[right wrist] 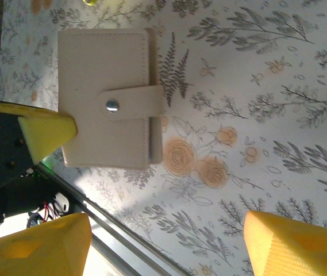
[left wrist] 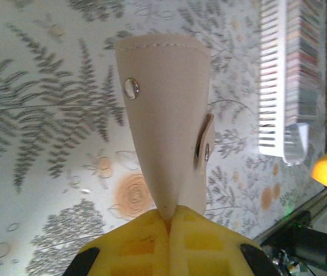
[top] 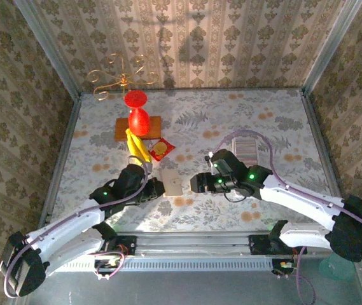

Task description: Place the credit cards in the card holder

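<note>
Close in, the left gripper (left wrist: 172, 215) is clamped tight on the near edge of the wallet (left wrist: 163, 132). Its yellow fingers (left wrist: 146, 241) meet with the tan leather pinched between them. The wallet is folded, strap across its face, snap (right wrist: 112, 105) fastened. It sits over the flowered table (top: 91, 146), mid-table, between the two grippers. It is raised a little.

The right gripper (top: 192, 183) is just beside the wallet's other side, not touching. Its fingers (right wrist: 292, 247) stand wide apart with nothing between them.

Farther out is a red-and-yellow packet (top: 161, 149). To its right is a white ribbed tray (top: 247, 147) with thin coloured edges standing in it, too blurred to name. Beyond are bananas (top: 136, 146), a red vase (top: 139, 121) on a wooden board (top: 152, 129), and a gold wire ornament (top: 120, 77) by the back wall.
</note>
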Controlling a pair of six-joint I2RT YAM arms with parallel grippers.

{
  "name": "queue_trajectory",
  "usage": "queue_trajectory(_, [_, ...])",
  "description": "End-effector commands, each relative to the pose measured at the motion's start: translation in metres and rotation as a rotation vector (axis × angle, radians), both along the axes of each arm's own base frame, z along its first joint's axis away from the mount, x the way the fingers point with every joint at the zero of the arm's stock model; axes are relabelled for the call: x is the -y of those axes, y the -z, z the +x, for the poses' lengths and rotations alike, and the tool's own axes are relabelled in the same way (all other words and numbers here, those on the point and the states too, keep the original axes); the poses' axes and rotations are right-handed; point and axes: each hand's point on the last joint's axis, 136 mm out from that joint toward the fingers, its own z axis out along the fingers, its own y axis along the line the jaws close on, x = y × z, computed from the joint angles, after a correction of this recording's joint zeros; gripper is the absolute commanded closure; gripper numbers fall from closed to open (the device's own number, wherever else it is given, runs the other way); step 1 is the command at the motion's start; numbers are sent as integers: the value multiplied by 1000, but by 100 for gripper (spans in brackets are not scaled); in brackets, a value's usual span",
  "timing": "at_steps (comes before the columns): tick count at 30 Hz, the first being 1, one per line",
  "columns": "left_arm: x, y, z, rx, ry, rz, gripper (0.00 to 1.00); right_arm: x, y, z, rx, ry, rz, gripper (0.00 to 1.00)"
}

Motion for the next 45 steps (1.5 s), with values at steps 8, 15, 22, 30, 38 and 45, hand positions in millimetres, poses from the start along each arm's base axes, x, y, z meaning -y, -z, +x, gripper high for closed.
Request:
queue_trajectory(8, [38,-47,9,113,63,-45,100,-21,-8,11,11,-10,-41,25])
queue_trajectory(15, [51,-55,6,126,102,-59,100,-24,-2,26,27,40,-74,25])
queue_trajectory(22, [54,-57,4,127,114,-74,100,-24,13,38,17,72,-146,29])
queue_trajectory(30, [51,-56,4,132,106,-67,100,-1,35,41,22,125,-276,44])
queue_trajectory(38, [52,-55,4,130,111,-65,100,18,56,40,11,155,-375,56])
queue_trajectory(45, [51,-54,4,128,108,-60,100,23,61,38,-1,157,-404,71])
